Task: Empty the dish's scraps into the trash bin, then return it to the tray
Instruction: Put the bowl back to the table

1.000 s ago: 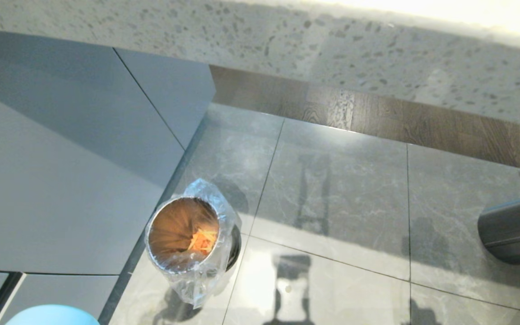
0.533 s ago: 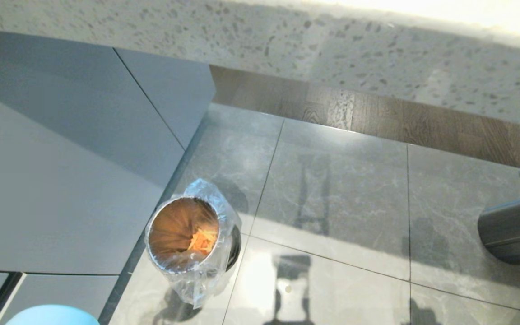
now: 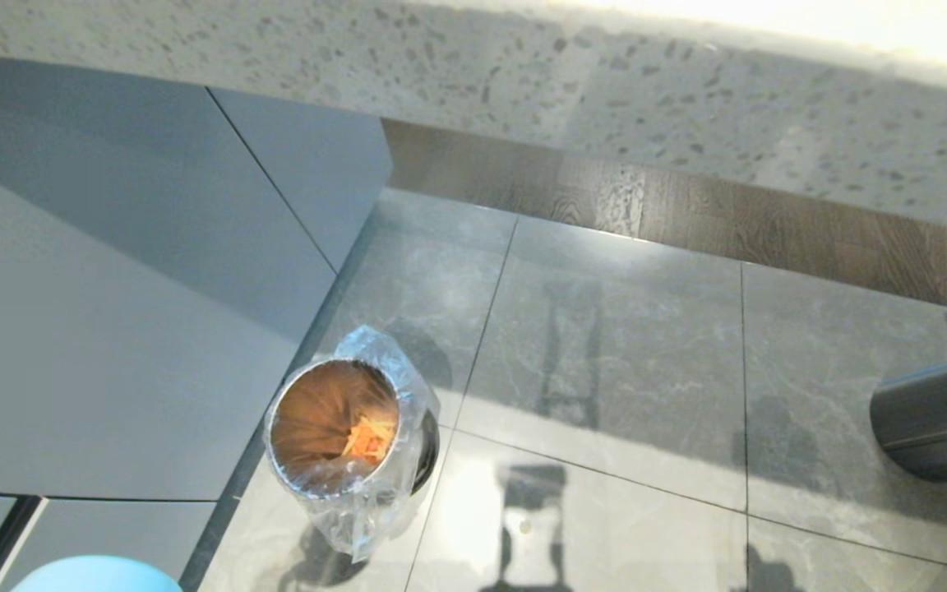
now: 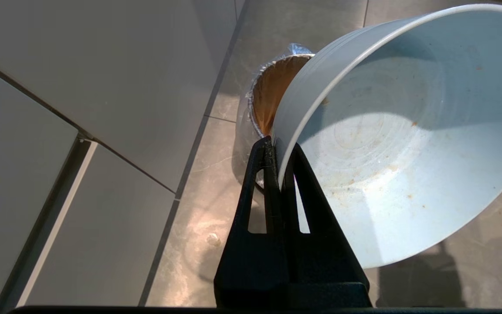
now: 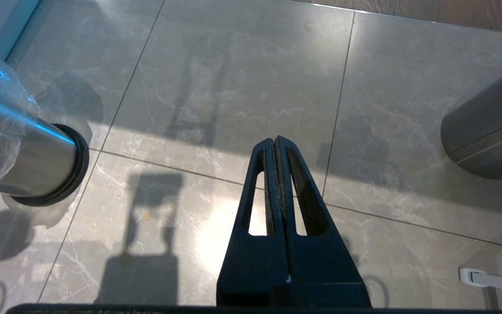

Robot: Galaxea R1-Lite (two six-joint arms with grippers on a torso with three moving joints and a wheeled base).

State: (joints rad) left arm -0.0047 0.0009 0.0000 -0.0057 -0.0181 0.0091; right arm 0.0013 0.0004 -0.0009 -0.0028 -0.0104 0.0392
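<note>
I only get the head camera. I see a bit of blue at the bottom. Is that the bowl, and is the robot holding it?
Observer: Yes. The left gripper is shut on the rim of the light-blue bowl, which is tipped on its side.
Operator: Any food left in it?
Observer: No chunks; only small orange smears inside. The scraps lie in the metal trash bin.
Operator: What is the other arm doing?
Observer: The right gripper is shut and empty, above the grey floor tiles.
Operator: Where's the tray?
Observer: No camera shows it.
</note>
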